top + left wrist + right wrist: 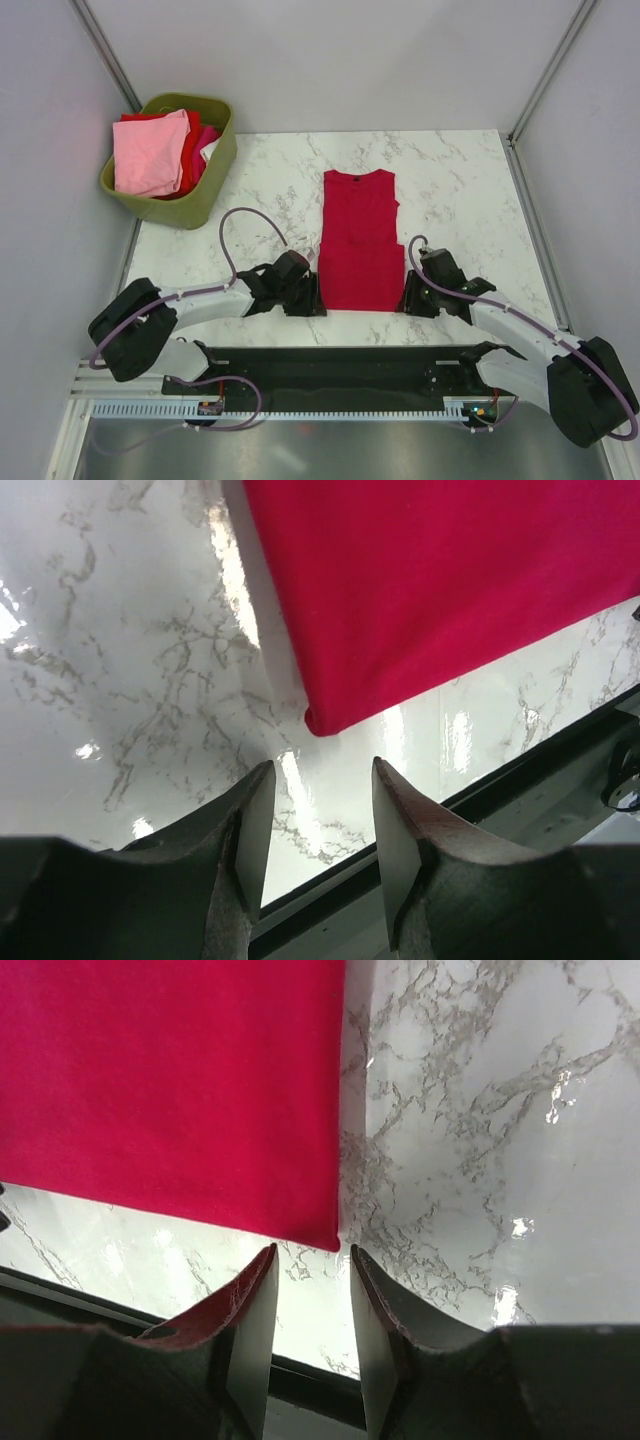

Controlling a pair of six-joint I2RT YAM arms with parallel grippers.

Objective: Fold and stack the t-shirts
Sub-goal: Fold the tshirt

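Crimson t-shirt [358, 242] lies flat on the marble table [470, 180], hem toward the arms. It looks soft, light and prone to sagging, so pinch its two hem corners. The left gripper [322, 770] and right gripper [312, 1252] each stand part-open, empty, just short of a corner

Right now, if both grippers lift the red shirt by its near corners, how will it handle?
Probably floppy: the red shirt lies flat, so its middle would likely sag between the left gripper and right gripper. Likely light: its hem corner looks thin. The marble table looks glossy, so a push may slide or bunch it.
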